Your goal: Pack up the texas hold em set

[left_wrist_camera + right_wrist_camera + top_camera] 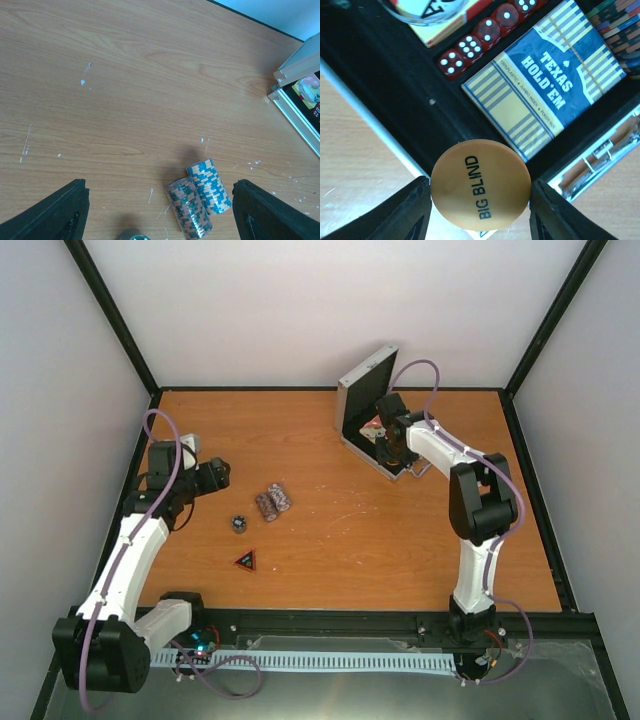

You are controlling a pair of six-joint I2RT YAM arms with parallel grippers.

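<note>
The silver case [362,400] stands open at the back of the table. My right gripper [392,447] hovers over its black lining [385,85], shut on the orange disc [480,185] marked BIG BLIND, fingers touching both its edges. In the case lie the blue-yellow card deck [545,85], several red dice [480,37] and striped chips [620,25]. My left gripper [214,477] is open and empty. Two striped chip stacks [200,197] lie on their sides beyond its fingers [272,212], also seen from above [273,501]. The dark red-edged triangle [246,561] lies nearer the front.
A short upright chip stack [239,524] stands just left of the lying stacks, its top at the bottom edge of the left wrist view [131,235]. A clear round piece on a yellow-red card [427,10] sits in the case. The black frame [330,620] borders the table.
</note>
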